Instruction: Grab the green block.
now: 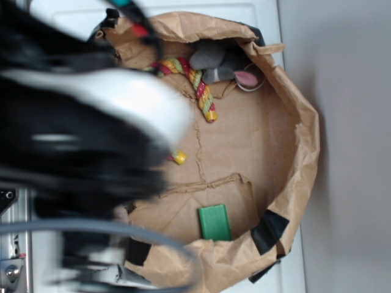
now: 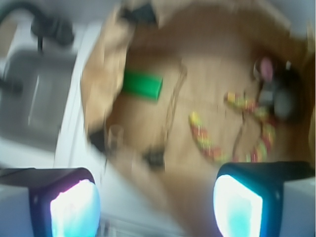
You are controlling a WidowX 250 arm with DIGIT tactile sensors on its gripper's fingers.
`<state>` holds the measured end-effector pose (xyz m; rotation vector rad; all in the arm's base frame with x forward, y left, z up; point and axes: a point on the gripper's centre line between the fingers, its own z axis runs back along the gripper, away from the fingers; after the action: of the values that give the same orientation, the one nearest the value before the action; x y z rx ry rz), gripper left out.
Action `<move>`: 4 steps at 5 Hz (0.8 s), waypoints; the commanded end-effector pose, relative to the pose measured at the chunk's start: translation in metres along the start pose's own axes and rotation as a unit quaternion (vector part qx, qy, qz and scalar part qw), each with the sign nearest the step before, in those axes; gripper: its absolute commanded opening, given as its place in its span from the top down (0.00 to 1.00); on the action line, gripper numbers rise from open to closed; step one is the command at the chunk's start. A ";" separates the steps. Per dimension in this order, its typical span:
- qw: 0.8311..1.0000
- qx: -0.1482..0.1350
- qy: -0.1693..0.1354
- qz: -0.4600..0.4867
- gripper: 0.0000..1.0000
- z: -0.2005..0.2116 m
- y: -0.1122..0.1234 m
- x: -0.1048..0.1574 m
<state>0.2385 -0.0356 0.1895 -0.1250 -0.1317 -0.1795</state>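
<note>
Your green block (image 1: 214, 222) lies flat on the brown paper floor of a round paper-lined basket (image 1: 303, 152), close to its near rim in the exterior view, just beside a strip of black tape (image 1: 269, 231) on the wall. Nothing touches it. In the wrist view the same block (image 2: 142, 85) sits toward the upper left, near the paper wall, and looks blurred.

The twisted rope toy (image 1: 198, 85), red, yellow and green, curls across the far side of the basket, well apart from the block. One end of it points toward the middle of the paper floor. A grey plush toy (image 1: 220, 61) with a pink ear rests against the far wall, touching the rope's upper bend.

Your hand (image 2: 155, 205) hangs above the basket, holding nothing. Its two fingers (image 2: 74, 207) stand wide apart at the bottom of the wrist view, with bare paper showing between them. The block is well away from both fingertips, straight up from the gap. In the exterior view the arm (image 1: 79, 134) is a dark and white blur covering the left half, so you cannot read the fingers there.

The basket stands on a white surface (image 1: 263, 12).
</note>
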 end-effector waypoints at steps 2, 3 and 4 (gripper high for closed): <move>0.969 -0.095 -0.065 -0.218 0.00 -0.006 0.005 0.072; 0.929 -0.129 -0.084 -0.337 0.00 0.002 0.022 0.042; 0.892 -0.125 -0.087 -0.426 0.00 -0.002 0.036 0.030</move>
<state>0.2791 -0.0057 0.1671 -0.3704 -0.2903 -1.0640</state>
